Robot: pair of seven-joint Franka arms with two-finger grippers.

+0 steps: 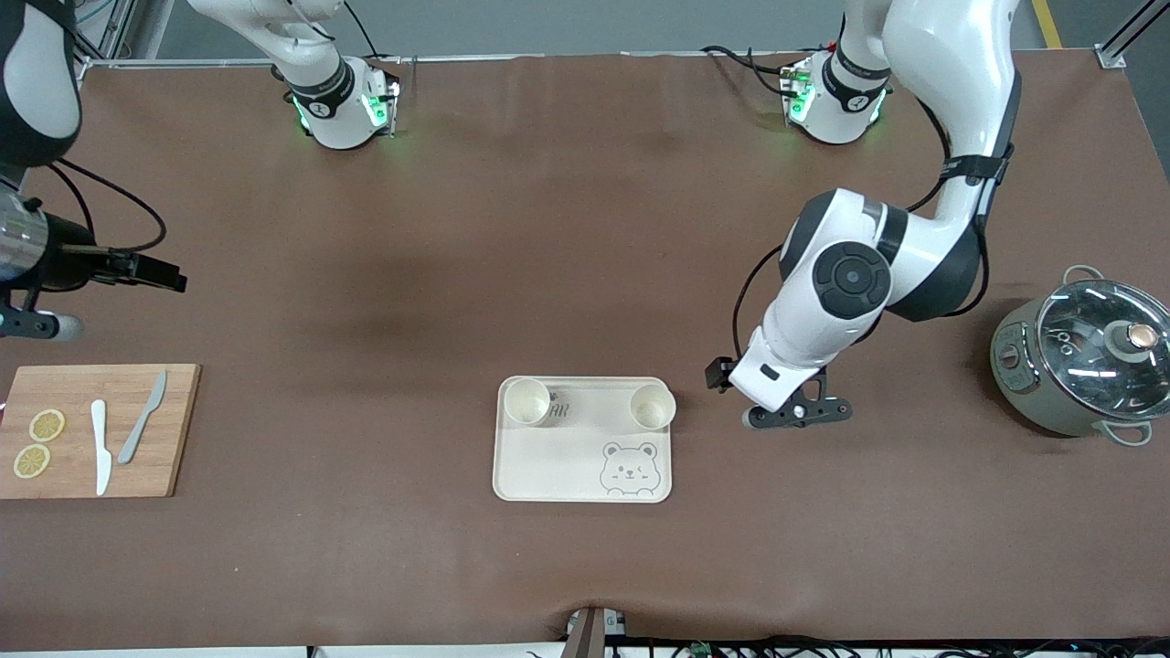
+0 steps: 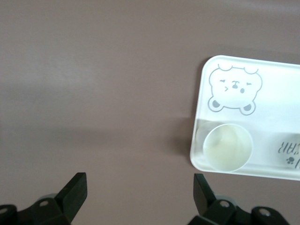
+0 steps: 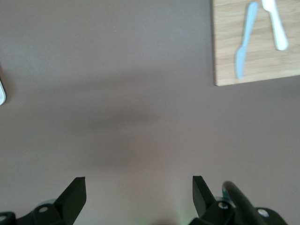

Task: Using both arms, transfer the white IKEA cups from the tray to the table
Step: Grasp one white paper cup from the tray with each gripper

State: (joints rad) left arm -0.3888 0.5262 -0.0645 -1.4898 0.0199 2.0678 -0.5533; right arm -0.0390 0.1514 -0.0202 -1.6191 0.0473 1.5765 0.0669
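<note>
Two white IKEA cups stand upright on the cream bear-printed tray, along its edge farther from the front camera: one toward the right arm's end, one toward the left arm's end. My left gripper is over the bare table just beside the tray, on the left arm's side, open and empty. In the left wrist view my left gripper shows apart from the nearest cup and the tray. My right gripper is open and empty over bare table near the right arm's end; it also shows in the right wrist view.
A wooden cutting board with lemon slices, a white knife and a grey knife lies at the right arm's end; it also shows in the right wrist view. A grey pot with a glass lid stands at the left arm's end.
</note>
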